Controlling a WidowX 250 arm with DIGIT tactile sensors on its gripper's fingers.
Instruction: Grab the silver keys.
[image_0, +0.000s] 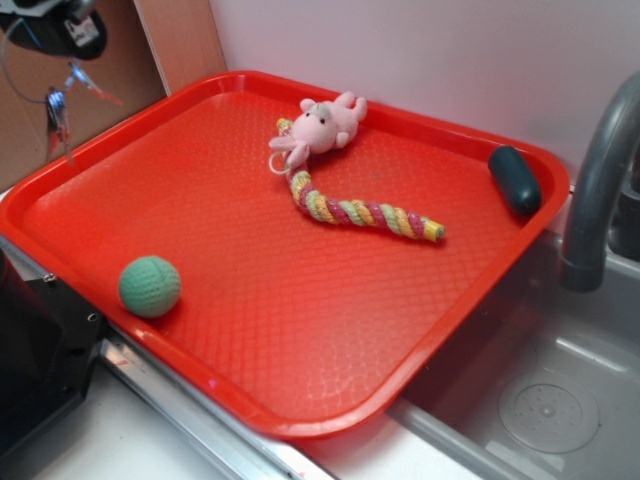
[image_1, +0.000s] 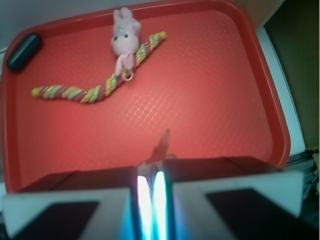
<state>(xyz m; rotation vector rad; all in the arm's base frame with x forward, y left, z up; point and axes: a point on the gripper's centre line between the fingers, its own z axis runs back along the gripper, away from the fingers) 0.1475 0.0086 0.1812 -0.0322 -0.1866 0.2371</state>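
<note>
grip wants firm, even pressure and no swinging: the gripper (image_1: 151, 180) is pressed together on the silver keys (image_1: 161, 147), which poke out just past its fingertips and dangle. beneath lies the red tray (image_1: 215, 100); the pink plush (image_1: 124, 35) sits well beyond.

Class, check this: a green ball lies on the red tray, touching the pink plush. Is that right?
Not touching. The green ball lies on the red tray well apart from the pink plush, as the exterior view shows.
</note>
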